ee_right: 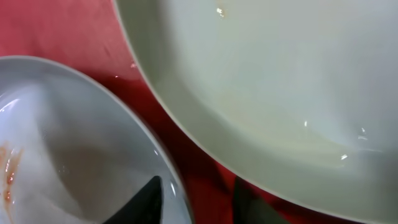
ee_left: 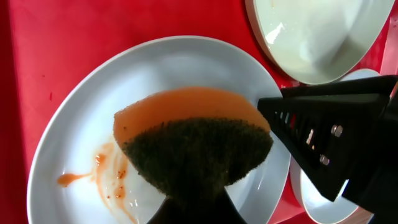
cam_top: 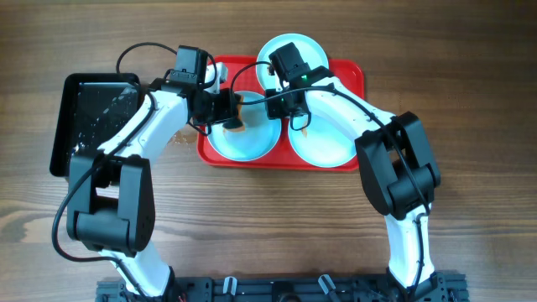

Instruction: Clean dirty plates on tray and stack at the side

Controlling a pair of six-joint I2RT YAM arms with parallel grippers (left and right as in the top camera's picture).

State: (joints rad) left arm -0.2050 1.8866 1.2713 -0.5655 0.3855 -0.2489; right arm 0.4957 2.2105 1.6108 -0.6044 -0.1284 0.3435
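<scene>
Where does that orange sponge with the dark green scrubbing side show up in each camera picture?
Overhead: the orange sponge with a dark green scrub side lies left of centre, over the smeared pale-blue round plate.
Left wrist: it fills the centre, over that plate.
Right wrist: not in it.
Shared landmark: the red plastic tray.

Top-down overhead; both wrist views close above plates (ee_left: 155,81)

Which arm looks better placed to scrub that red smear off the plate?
Left. Its jaws grip the sponge, over the plate beside the red smear; the right jaws sit at the plate's rim with no sponge.
</scene>
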